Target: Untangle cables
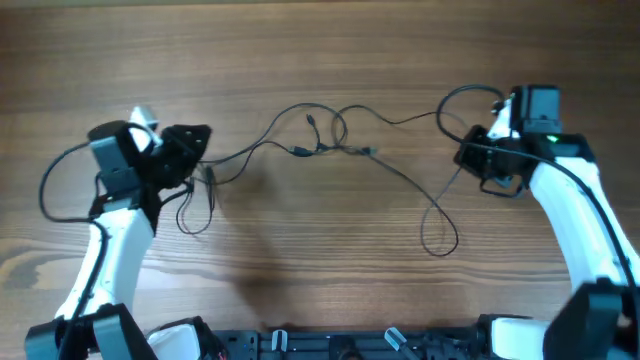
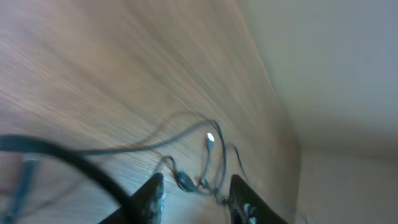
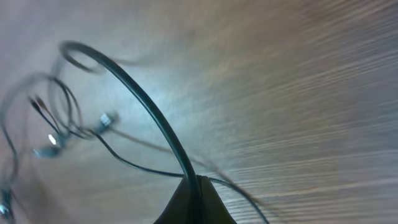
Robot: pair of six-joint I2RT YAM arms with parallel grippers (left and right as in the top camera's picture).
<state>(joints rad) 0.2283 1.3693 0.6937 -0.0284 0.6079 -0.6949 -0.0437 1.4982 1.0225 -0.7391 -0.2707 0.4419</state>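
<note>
Thin black cables are laid across the middle of the wooden table, stretched from left to right. Near the centre they are crossed and coiled into a loose tangle, and a few small plug ends are gathered close beside it. One strand is led off to the left and finished in a narrow loop. Another is trailed down to the right into a rounded loop, then drawn up toward the far right, where it is lifted off the wood. The strands appear overlapped rather than tightly knotted, though the wrist views are blurred.
</note>
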